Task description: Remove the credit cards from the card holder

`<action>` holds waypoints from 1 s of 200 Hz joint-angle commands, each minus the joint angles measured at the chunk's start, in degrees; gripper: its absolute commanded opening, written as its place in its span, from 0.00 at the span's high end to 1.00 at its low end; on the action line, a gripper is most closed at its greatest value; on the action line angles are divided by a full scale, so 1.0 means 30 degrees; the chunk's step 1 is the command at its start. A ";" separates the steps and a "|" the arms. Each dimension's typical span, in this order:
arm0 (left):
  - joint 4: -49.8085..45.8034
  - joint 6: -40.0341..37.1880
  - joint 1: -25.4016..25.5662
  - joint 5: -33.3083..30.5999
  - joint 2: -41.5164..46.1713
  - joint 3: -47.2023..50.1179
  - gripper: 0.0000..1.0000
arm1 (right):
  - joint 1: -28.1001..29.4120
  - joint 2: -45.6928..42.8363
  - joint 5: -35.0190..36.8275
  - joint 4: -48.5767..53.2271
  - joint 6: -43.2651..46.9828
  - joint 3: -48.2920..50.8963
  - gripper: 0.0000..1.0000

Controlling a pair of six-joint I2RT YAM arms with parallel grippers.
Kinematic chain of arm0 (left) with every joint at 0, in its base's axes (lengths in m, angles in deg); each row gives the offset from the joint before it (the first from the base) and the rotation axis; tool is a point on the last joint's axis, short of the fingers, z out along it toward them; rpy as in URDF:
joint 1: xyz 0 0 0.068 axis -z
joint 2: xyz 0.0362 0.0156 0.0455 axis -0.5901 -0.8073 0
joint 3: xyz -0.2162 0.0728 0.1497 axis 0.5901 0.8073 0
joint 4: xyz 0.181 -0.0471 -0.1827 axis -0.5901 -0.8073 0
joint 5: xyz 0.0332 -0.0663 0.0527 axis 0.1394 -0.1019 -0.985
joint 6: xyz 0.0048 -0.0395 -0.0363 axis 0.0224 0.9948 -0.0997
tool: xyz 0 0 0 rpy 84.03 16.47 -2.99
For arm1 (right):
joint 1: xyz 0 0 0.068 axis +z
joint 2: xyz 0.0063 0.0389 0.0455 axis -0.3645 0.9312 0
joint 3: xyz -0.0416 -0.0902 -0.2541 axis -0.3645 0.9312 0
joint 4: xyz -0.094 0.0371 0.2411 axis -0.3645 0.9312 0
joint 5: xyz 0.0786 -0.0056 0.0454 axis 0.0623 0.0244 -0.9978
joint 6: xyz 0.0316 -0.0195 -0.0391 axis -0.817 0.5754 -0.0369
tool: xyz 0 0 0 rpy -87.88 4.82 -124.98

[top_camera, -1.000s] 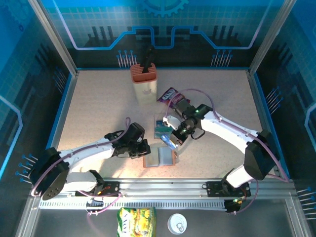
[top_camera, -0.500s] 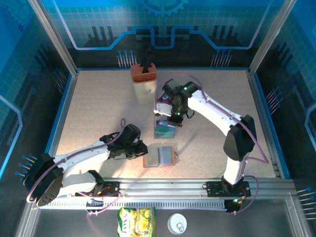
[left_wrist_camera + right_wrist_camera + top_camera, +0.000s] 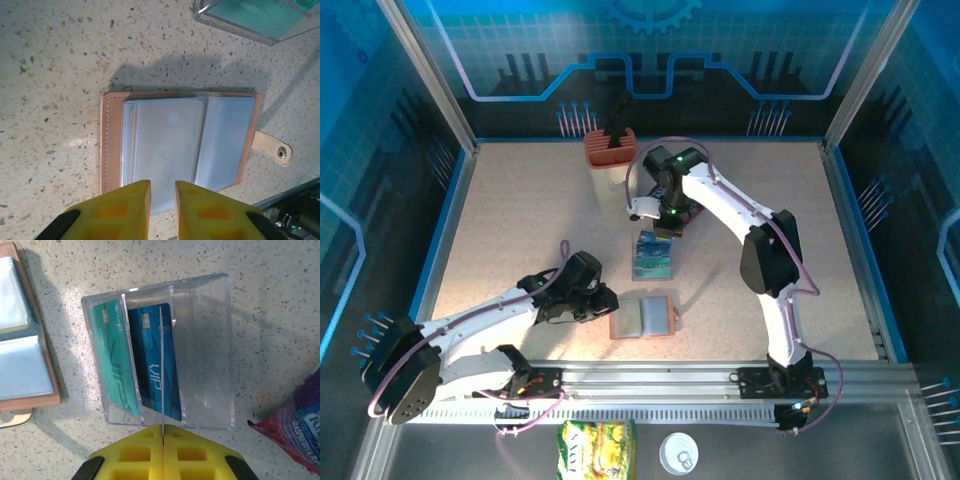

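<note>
The holder lay open on the bench, just ahead of my left pincer (narrow gap, empty). Two cards stood in the clear box under my right pincer, closed tight on another card. Thin, stiff, slick, I judged: pinch one by an exposed short edge.

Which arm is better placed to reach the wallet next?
Left, probably. The left gripper hangs at the edge of the open card holder, fingers slightly apart. The right gripper is shut, over the clear box holding a teal card and a blue card.
</note>
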 commanded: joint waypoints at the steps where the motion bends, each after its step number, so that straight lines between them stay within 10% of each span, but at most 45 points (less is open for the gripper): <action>1: -0.0609 0.0148 -0.0231 -0.0363 0.0323 0.0280 0.80 | -0.0204 0.0532 -0.0225 0.0133 0.0781 0.0197 1.00; 200: -0.0241 -0.0431 -0.0394 -0.1410 0.1578 0.0798 0.78 | 0.1906 -0.5869 -0.3248 -0.7312 -0.6451 0.7483 0.79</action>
